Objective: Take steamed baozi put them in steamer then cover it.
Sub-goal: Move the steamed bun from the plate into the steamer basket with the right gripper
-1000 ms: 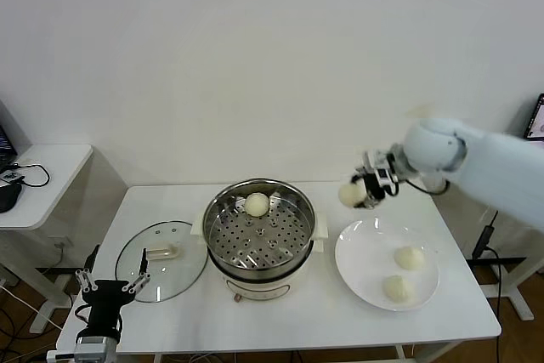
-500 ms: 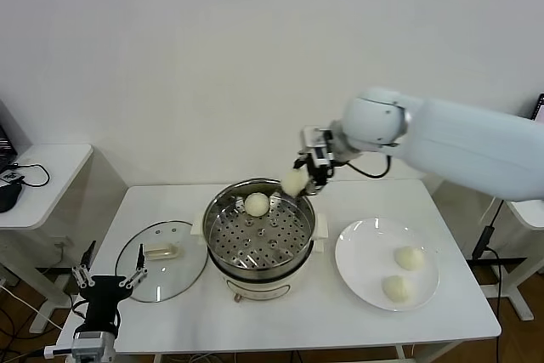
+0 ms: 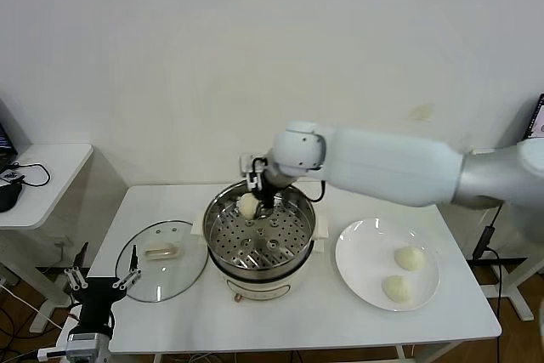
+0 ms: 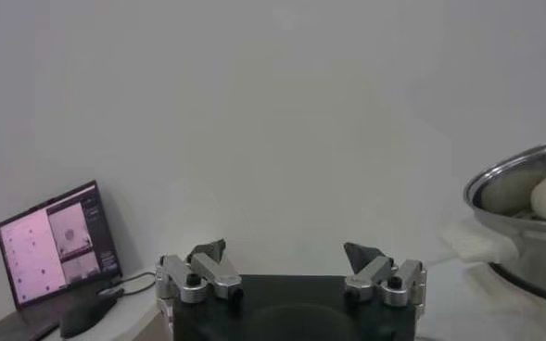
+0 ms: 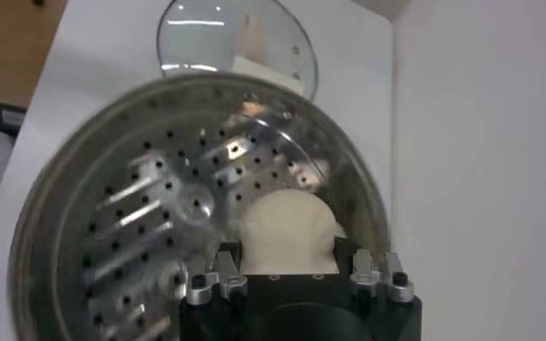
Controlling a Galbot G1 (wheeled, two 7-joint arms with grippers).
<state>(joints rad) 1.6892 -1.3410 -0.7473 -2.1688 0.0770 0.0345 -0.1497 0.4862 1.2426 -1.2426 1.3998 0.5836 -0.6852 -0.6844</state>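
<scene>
Baozi (image 5: 287,230) between right tool (image 3: 255,190) fingers, over steamer (image 3: 289,248)

text: none legible | labels: none | laptop screen (image 4: 57,243): unreadable

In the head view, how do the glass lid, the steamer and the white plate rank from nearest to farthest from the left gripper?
Measured from the left gripper, parked open at the table's front left corner:
1. The glass lid, flat on the table just beside it.
2. The steamer, at the table's middle, where the right gripper holds a baozi.
3. The white plate, on the right side.
</scene>
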